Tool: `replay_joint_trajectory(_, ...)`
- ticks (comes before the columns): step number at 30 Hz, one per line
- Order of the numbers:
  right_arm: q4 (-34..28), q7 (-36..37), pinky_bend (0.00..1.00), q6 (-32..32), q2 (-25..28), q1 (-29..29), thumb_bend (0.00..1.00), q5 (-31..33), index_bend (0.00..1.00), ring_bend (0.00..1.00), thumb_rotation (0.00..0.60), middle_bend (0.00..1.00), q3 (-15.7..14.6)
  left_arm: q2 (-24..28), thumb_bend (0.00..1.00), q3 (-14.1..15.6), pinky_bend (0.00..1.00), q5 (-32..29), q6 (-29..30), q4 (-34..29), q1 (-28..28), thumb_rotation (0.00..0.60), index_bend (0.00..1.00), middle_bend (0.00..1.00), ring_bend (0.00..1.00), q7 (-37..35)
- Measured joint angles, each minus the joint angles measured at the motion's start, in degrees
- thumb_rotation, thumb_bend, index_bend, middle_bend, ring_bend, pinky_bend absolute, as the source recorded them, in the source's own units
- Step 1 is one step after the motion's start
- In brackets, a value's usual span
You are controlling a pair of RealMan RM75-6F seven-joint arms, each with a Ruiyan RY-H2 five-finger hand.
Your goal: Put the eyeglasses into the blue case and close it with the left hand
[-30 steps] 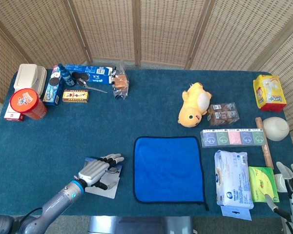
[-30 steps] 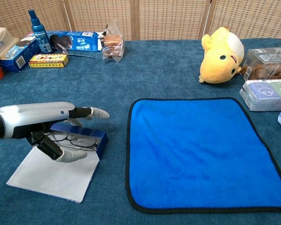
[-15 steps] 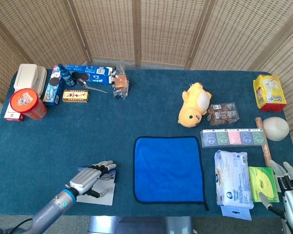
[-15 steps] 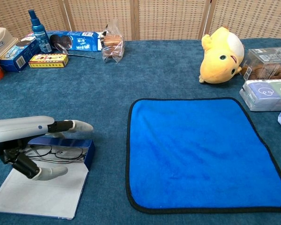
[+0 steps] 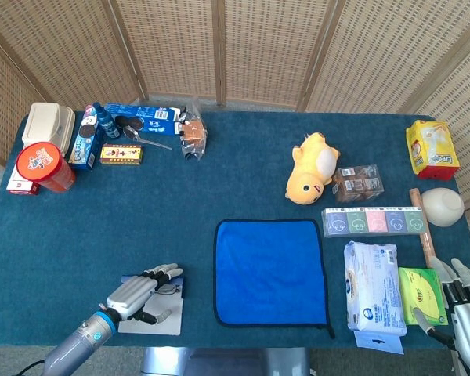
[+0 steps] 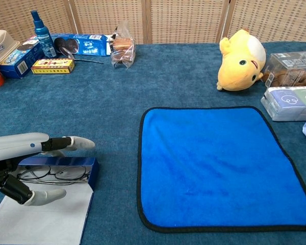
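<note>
On the near left of the counter (image 6: pixel 117 92) the open case (image 6: pixel 53 176) lies with its pale lid flap spread flat toward me, and the glasses (image 6: pixel 53 173) already sit in its blue tray. My left hand (image 6: pixel 20 166) straddles them, fingers (image 6: pixel 74 143) stretched flat over the tray's far wall and the thumb low on the near side. I cannot tell whether it pinches the frame or only pulls on the case.

Going from case down to frame: I judge the step in hand is dragging the open case toward me. After that I'd check both temples lie inside the tray walls, lift the hand clear, then hook under the flap's near edge and swing it over, pressing along the whole rim.

The flap's near edge is cut off in the chest view. In the head view the hand covers most of the glasses. My right hand (image 5: pixel 464 301), fingers spread and empty, is partly out of frame at the near right.
</note>
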Motion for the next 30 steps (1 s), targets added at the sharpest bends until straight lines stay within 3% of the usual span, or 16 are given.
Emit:
replay_joint_trajectory(17,1.0,0.6,0.16,0.3,-0.1,0.3,0.28,0.0,0.02,0.08,0.566,0.16,-0.3,-0.2,0.35,2.7,0.09,4.4,1.5,-1.6,4.2,0.473,0.00,0.00,0.00,-0.3)
replay_joint_trajectory(30,1.7,1.2,0.16,0.5,-0.2,0.3,0.28,0.2,0.02,0.08,0.565,0.16,-0.5,0.0,0.35,3.3,0.09,5.8,1.8,-1.6,6.2,0.473,0.00,0.00,0.00,-0.7)
